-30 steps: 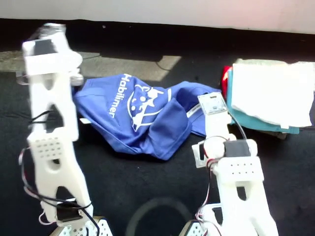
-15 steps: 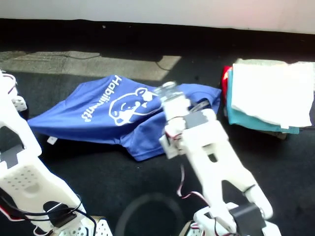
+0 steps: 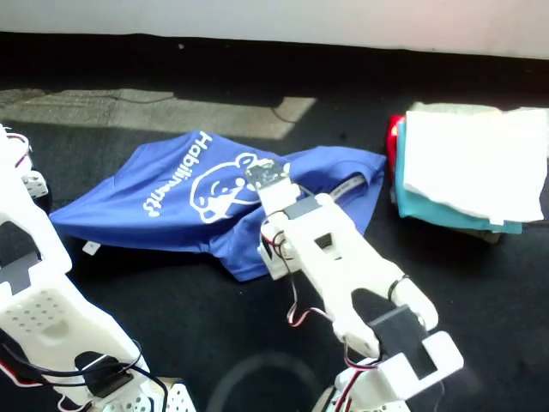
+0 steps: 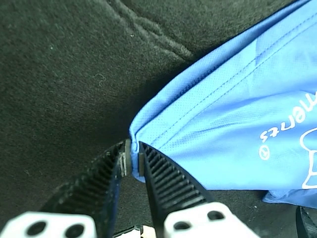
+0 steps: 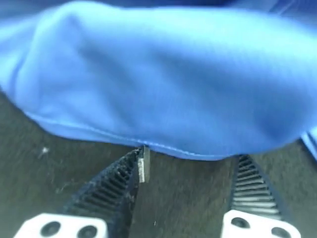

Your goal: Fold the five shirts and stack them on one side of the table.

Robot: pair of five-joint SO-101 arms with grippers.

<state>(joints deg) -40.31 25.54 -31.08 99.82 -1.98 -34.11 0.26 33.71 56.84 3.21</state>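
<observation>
At the table's left edge, left arm (image 3: 34, 283): swung out from over the blue shirt (image 3: 197, 206) within the last second, now leaning at the side of the high view.
Left gripper (image 4: 132, 161): closed down almost fully on a corner of the shirt, with the cloth pinched between the toothed jaws.
Blue shirt: dragged leftward and drawn out flatter than a second ago, lying printed side up mid-table on the black table cover (image 3: 171, 326); right half rumpled, no fold made yet.
Right arm (image 3: 343, 266): brought across from the near right to over the shirt's middle, lower than half a second ago.
Right gripper (image 5: 190, 158): jaws spread wide with nothing between them, poised just at the shirt's near hem.
Meaning for the task: probably a two-point spread ahead of the fold, with the second grip yet to be taken.
Folded stack (image 3: 467, 167): white over teal over red at the right side, just beside the shirt's right edge.
In the way: bunched cloth beneath the right arm, and a stack close enough to be nudged by a pull to the right.
</observation>
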